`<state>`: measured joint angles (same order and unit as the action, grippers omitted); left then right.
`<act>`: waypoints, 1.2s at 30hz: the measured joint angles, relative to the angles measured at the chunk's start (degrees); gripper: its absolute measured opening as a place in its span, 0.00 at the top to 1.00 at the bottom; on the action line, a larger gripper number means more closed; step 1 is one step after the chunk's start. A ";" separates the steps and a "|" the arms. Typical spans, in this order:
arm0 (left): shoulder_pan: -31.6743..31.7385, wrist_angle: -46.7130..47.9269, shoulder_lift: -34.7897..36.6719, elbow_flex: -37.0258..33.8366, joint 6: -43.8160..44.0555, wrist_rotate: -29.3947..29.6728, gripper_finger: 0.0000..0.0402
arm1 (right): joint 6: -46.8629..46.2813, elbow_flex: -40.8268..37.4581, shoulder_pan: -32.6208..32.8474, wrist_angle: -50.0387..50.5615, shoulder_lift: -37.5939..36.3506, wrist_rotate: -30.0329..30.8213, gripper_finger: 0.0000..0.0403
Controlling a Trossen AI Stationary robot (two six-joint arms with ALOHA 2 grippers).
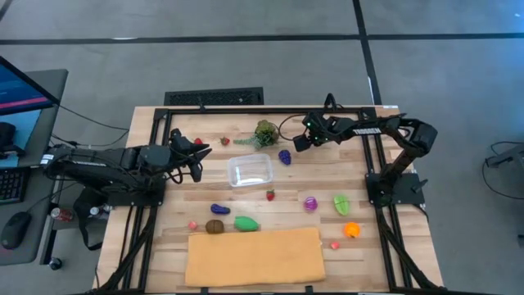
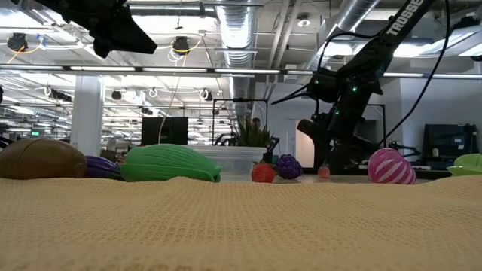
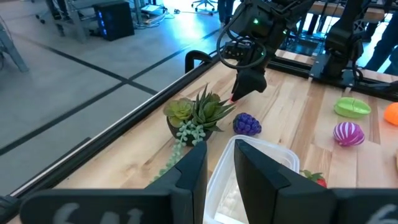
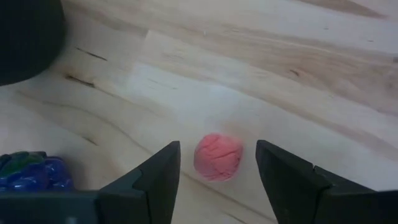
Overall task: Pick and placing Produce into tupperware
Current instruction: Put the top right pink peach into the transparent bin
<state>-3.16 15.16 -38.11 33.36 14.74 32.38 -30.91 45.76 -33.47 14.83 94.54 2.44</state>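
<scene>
A small pink ball-shaped piece of produce (image 4: 217, 157) rests on the wooden table, at the far side. My right gripper (image 4: 217, 177) is open and slants down over it, one finger on either side with a gap at each. Purple grapes (image 1: 284, 156) lie just beside it. The clear tupperware (image 1: 250, 170) stands at the table's middle. Other produce lies around: a strawberry (image 1: 270, 194), a pink striped piece (image 1: 311, 202), and green (image 1: 341, 203), orange (image 1: 351, 230) and brown (image 1: 214, 227) pieces. My left gripper (image 3: 221, 171) hovers left of the tupperware, narrowly open, with nothing between its fingers.
A bushy green leafy bunch (image 1: 264, 133) sits at the far edge, close to my right gripper. A large tan sheet (image 1: 254, 256) covers the near middle of the table. Another strawberry (image 1: 225, 141) lies far left. A black frame (image 1: 377, 164) borders the table.
</scene>
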 joint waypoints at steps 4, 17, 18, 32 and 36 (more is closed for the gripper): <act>0.00 0.00 0.00 0.00 0.00 0.00 0.83 | 0.86 0.00 0.00 0.02 0.00 -0.02 0.58; 0.00 0.00 0.00 0.00 0.04 0.00 0.83 | 0.93 0.13 0.00 1.55 -0.07 -0.02 0.71; 0.00 0.01 0.00 0.00 0.04 -0.01 0.83 | 0.93 0.15 0.00 1.78 -0.08 -0.02 0.71; -0.02 0.00 0.00 0.00 1.48 -0.02 0.83 | 0.49 0.74 2.38 4.23 -0.15 -0.89 0.75; -0.02 0.02 -0.02 0.00 1.95 -0.02 0.83 | 0.78 2.82 2.88 8.75 -0.04 -1.27 0.75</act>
<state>-3.18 15.18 -38.13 33.36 16.69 32.36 -30.13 48.58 -30.59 23.58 94.50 1.17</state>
